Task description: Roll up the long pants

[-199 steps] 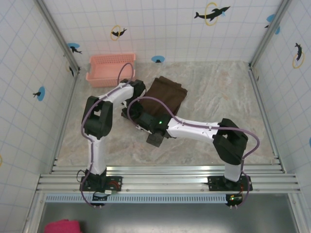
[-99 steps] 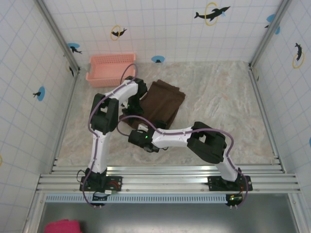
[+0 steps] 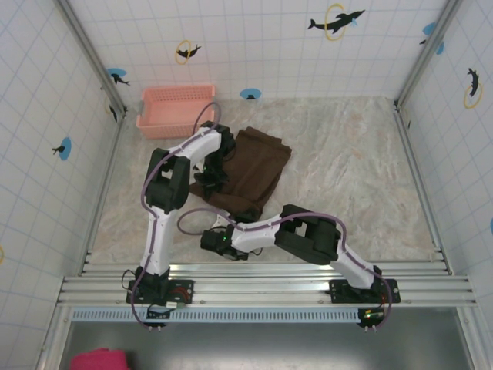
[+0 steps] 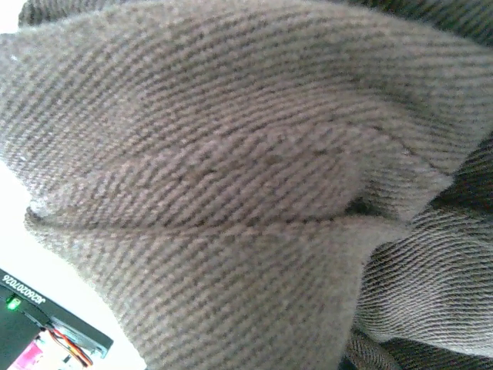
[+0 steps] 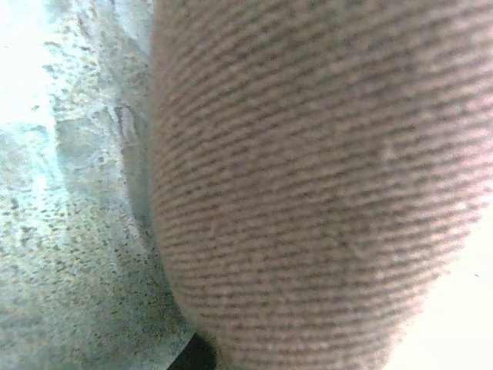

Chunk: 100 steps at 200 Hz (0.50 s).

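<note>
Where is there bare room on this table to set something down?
The table's right half, between the long pants and the right wall, is bare. Crowded left of centre: the left arm, right arm, the pants, and the pink basket far left.

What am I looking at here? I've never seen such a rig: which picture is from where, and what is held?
Two white robot arms are bolted at the near edge of a marbled table. The overhead picture looks down from behind them; the two close-ups come from cameras on their wrists. A folded pair of dark brown fabric trousers lies mid-table, and a pink plastic basket stands at the far left. The left pincer is sunk into the trousers and appears to pinch the cloth. The right pincer sits by their near end; brown cloth crowds its camera, so its jaws cannot be judged.
</note>
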Motion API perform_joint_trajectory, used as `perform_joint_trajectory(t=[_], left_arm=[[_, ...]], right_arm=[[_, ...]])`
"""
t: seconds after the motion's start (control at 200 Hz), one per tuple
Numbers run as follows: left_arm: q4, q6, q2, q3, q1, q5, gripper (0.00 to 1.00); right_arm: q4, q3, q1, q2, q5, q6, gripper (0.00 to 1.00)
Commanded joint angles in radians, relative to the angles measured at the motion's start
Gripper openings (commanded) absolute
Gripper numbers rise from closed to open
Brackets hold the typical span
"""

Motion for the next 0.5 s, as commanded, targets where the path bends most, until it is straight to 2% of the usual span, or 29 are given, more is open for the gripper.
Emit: perform_joint_trajectory(t=[0.0, 0.075, 0.155, 0.18, 0.19, 0.315, 0.495], left_arm=[[0.044, 0.116, -0.023, -0.021, 0.005, 0.008, 0.0], [0.223, 0.186, -0.143, -0.127, 0.004, 0.015, 0.01], [0.412, 0.201, -0.336, -0.298, 0.004, -0.014, 0.58], [0.457, 0.206, -0.395, -0.344, 0.003, -0.031, 0.91], [0.473, 0.209, -0.42, -0.359, 0.004, -0.037, 0.96], [0.541, 0.235, -0.637, -0.487, 0.008, -0.114, 0.98], [0.655, 0.2, -0.894, -0.657, 0.01, -0.144, 0.97]], right_arm=[[0.018, -0.061, -0.02, -0.024, -0.207, -0.02, 0.0], [0.038, -0.085, -0.045, -0.071, -0.342, -0.061, 0.0], [0.04, -0.104, -0.091, -0.122, -0.523, -0.11, 0.0], [0.037, -0.106, -0.11, -0.138, -0.59, -0.129, 0.0], [0.035, -0.106, -0.118, -0.143, -0.611, -0.133, 0.0], [-0.03, -0.09, -0.221, -0.194, -0.86, -0.199, 0.0], [-0.132, -0.04, -0.33, -0.186, -1.052, -0.286, 0.0]])
